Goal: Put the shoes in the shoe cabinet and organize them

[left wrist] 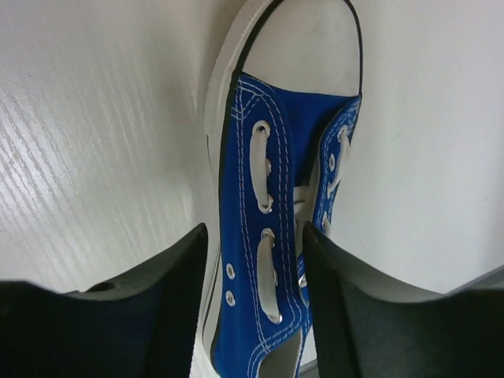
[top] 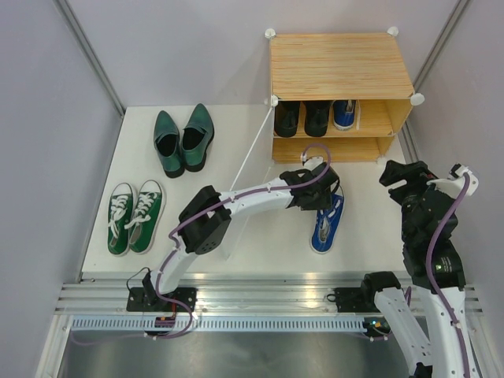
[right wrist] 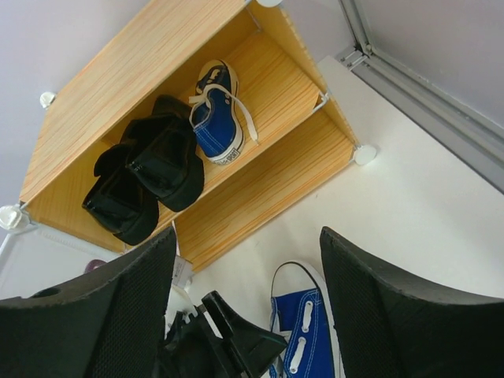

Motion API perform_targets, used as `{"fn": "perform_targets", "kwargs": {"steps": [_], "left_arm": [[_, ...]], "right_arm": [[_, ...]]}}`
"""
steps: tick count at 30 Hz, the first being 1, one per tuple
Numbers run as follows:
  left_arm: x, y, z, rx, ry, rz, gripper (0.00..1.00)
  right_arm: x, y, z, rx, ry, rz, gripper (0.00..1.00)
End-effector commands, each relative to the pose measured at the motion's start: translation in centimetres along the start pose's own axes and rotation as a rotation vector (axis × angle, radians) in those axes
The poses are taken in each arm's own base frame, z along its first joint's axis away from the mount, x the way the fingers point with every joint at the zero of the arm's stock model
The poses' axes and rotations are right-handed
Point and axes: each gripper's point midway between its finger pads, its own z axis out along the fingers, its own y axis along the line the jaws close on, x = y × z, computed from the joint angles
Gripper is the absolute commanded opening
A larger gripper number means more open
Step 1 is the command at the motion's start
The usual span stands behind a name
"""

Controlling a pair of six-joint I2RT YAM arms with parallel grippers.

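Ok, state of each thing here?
Shoe cabinet: door open.
Black dress shoes: on upper shelf.
Shelved blue sneaker: beside them.
Other blue sneaker: on table.
Dark green shoes: on table.
Green sneakers: on table.
Left hand: open over other blue sneaker.
Right hand: open, empty.

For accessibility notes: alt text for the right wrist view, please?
A wood-grain shoe cabinet holds a pair of black dress shoes and one blue sneaker on its upper shelf. On the white table in front lies the second blue sneaker, the left pincer straddling it. The right pincer's open fingers frame the foreground.
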Motion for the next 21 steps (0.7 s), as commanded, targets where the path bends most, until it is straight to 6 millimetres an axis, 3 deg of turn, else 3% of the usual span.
{"fn": "perform_targets", "kwargs": {"steps": [1,6,9,11,16,17,21], "left_arm": [[-3.5,-4.1,-5.4,0.159,-0.086,0.045,0.58],[-5.3,-6.3,-9.6,0.259,-0.122,0.139,0.68],[-6.9,-6.4,-11.9,0.269,-0.183,0.216,0.75],[-8.6,-6.4,-14.4,0.264,-0.247,0.257,0.78],[-11.9,-7.8,-21.9,0.352,-0.376,0.371,0.83],[-12.8,-8.0,-24.7,0.380,-0.417,0.378,0.83],[-14.7,-6.7,-32.3,0.417,-0.547,0.428,0.85]], "right_arm": [[0.9,0.1,0.3,-0.007,0.025,0.028,0.79],[2.2,-1.0,0.7,0.043,0.053,0.041,0.89],[3.6,-1.7,1.1,0.075,0.100,0.029,0.91],[4.8,-2.3,1.4,0.101,0.135,0.014,0.91],[7.8,-2.8,1.8,0.099,0.237,-0.011,0.93],[8.6,-2.8,2.0,0.098,0.266,-0.020,0.93],[12.3,-2.2,2.0,0.022,0.420,-0.068,0.98]]}}
